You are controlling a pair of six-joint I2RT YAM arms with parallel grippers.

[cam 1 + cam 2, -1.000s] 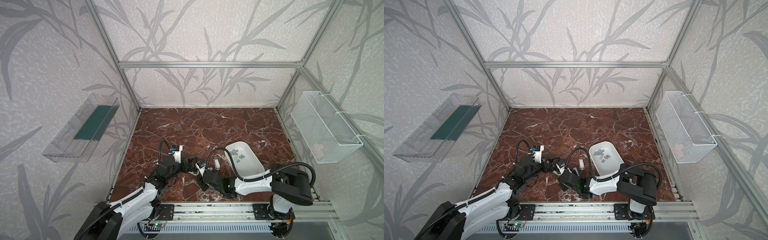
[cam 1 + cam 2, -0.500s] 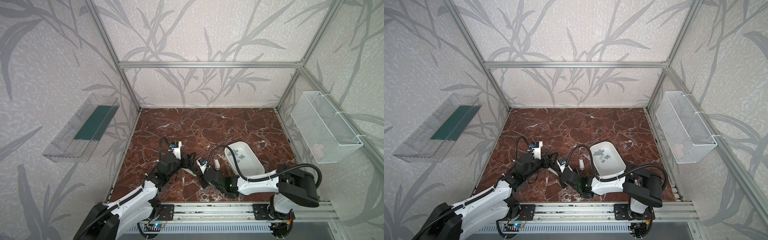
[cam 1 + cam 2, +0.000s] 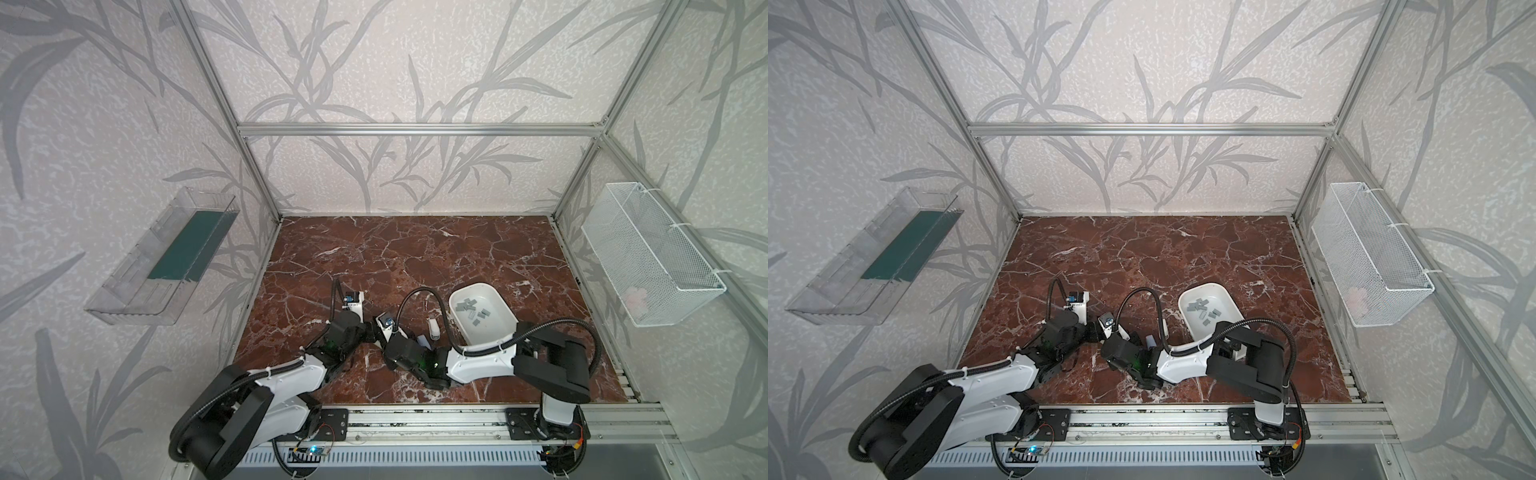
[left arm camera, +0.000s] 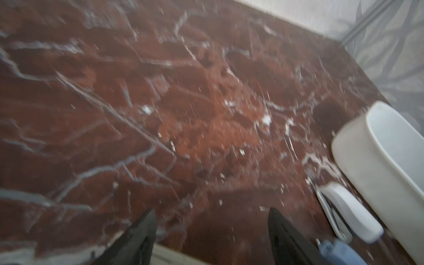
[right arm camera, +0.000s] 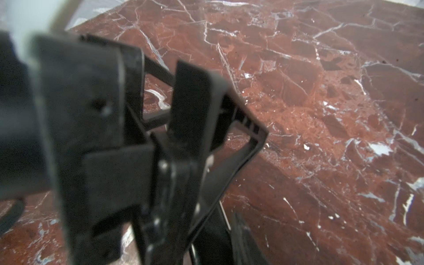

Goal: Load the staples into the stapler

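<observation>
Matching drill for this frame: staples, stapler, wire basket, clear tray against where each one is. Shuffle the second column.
Things
1. staples
2. stapler
3. wire basket
4. clear tray

Places
a. lying on the marble beside the white tub
b. hung on the wall at the right of both top views
c. loose inside the white tub
d. hung on the wall at the left of both top views

Pairs: 1-c, 2-a, 3-b, 4-d

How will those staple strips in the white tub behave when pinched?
The staples look thin, flat and metallic: probably light, stiff, slippery on the smooth tub floor. They lie loosely piled, so a push likely scatters several.
</observation>
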